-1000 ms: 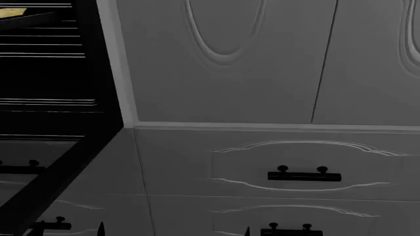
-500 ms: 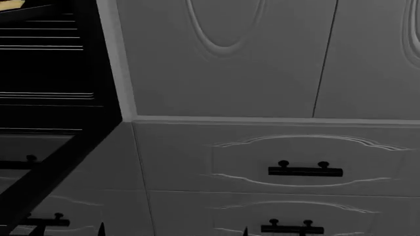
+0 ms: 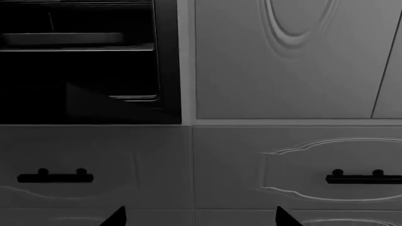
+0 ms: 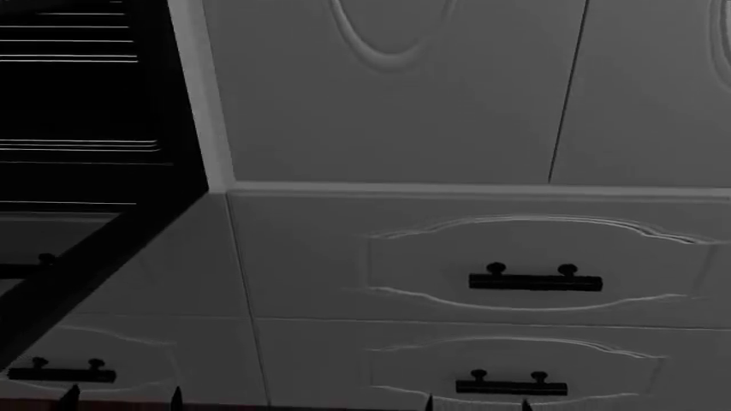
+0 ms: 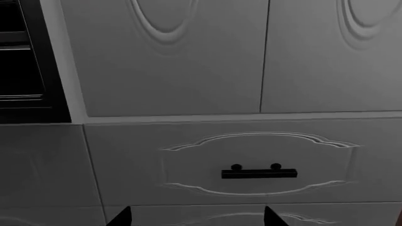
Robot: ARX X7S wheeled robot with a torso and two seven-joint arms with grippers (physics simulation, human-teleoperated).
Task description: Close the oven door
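While only fingertip points show along the bottom edge of each frame, the left hand (image 4: 120, 398) and the right hand (image 4: 474, 402) both look spread, with a clear gap between the tips and nothing between them; neither touches anything.

Nearest the camera in the head view, the oven door (image 4: 80, 265) crosses the lower left of the frame as a dark glossy slab with a black edge, sloping down toward the lower left corner. It hangs open, and a drawer handle shows mirrored or seen through its glass. Its bar handle is out of view. In the left wrist view, a faint pale wedge at centre left (image 3: 107, 101) may be part of the door, but I cannot tell.

Behind it sit the pale drawers (image 4: 525, 270) with short black handles (image 4: 535, 281), stacked in the lower half of the frame. Above them are pale cupboard doors (image 4: 389, 94) with oval relief. At the upper left, the open oven cavity (image 4: 68, 94) shows its racks as thin bright lines.

My judgement: this is the approach step, with the door not yet contacted. The next move calls for bringing the left hand under or against the door's outer edge, then pushing it up and in toward the cavity until it sits flush.

No brand, label or writing is readable anywhere.
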